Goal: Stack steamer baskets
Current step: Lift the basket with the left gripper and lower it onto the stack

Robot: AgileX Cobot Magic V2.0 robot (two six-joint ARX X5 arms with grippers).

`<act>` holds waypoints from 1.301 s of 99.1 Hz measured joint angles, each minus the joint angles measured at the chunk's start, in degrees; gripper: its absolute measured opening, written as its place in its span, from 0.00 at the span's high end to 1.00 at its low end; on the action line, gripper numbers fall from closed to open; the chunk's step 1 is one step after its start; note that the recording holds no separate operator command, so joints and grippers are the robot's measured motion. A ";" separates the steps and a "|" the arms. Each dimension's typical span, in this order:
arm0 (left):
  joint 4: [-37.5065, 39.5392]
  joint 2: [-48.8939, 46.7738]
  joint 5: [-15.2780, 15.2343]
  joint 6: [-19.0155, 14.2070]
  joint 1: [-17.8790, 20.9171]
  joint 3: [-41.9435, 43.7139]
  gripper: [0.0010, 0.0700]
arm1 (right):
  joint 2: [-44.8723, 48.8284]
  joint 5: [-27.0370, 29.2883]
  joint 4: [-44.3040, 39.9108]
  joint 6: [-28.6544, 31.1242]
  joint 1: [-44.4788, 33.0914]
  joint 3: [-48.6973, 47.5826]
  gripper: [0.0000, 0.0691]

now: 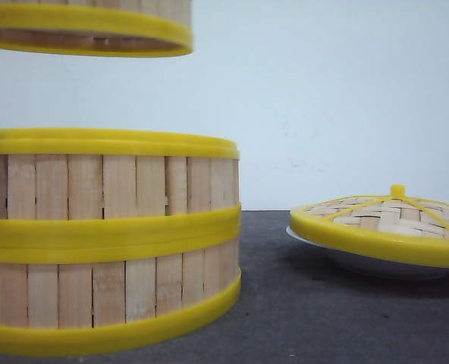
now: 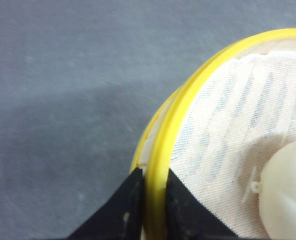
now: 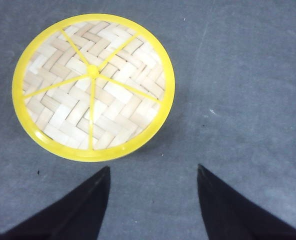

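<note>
Grey tabletop | left gripper pinching third steamer basket by its rim, hovering over two stacked baskets for alignment | right gripper gaping empty near woven lid

Left claw with matte black wedge fingers, right claw with black tapering pointed fingers

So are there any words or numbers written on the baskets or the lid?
None: no words, numbers or signs can be read anywhere.
The two stacked baskets show only bare wood slats and yellow rims.
The lifted basket, gripped at its rim by the left hand, has none either; the cloth inside it has faint bluish streaks, too blurred to tell if they are print.
The woven lid is plain.
</note>
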 joint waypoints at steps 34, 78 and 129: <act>0.04 -3.21 -0.04 0.39 -5.49 -10.14 0.97 | 0.00 0.00 0.00 0.00 0.00 0.00 0.51; 6.16 -2.19 -0.26 -0.70 -5.77 -15.19 0.97 | 0.00 0.00 0.00 0.02 0.00 0.00 0.51; 8.24 2.40 -0.46 -0.68 -5.77 -15.23 0.97 | 0.00 0.00 0.00 0.02 0.00 0.00 0.51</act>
